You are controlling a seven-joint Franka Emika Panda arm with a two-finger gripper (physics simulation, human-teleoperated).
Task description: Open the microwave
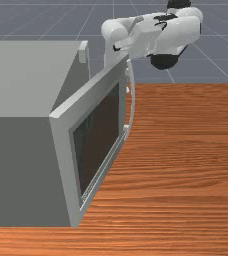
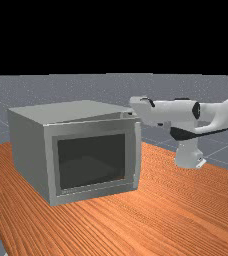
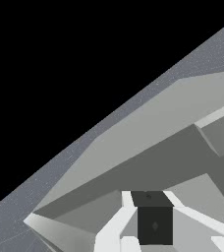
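The gripper is at the upper corner of the microwave door, by its handle end. In the front view the door stands partly swung out, with a wedge-shaped gap between it and the grey microwave body. The curved handle is on the door's outer face. My hand comes down behind the door's top corner, where the door hides its lower part. In the wrist view the gripper is in front of the microwave's grey surfaces. Whether it touches the door, I cannot tell.
The wooden table extends beside the microwave, on the handle side. My arm reaches in above the table from the far view's right. The microwave's flat top lies beside the hand.
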